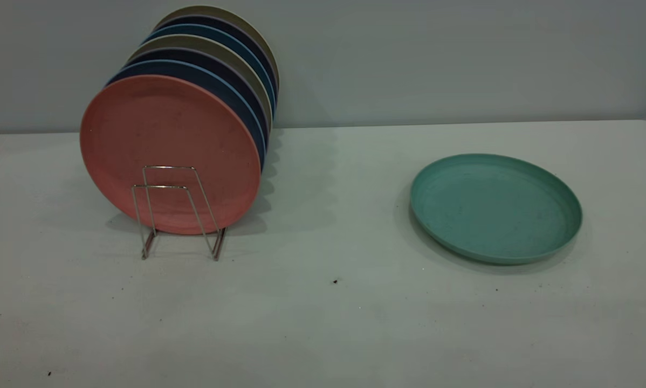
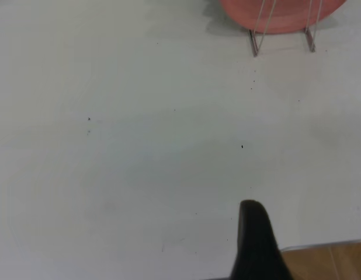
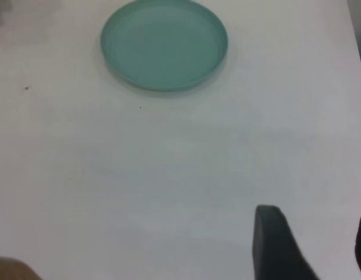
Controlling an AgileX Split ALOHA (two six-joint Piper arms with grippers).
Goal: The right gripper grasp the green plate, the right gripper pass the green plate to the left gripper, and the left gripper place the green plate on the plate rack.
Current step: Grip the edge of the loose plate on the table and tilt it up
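While the plate (image 1: 495,207) lay flat near the table's (image 1: 323,323) right edge, untouched, the right gripper (image 3: 312,245) hung well short of it, holding nothing; how wide it stood I cannot tell. It should probably come low and pinch the near rim. The left gripper (image 2: 256,245) waited before the rack (image 1: 180,213); it was open.

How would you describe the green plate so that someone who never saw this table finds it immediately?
On the pale table, the plate rack at the left holds a row of upright plates. The green plate lies apart to the right, alone. It is the only teal one and the only one lying flat.
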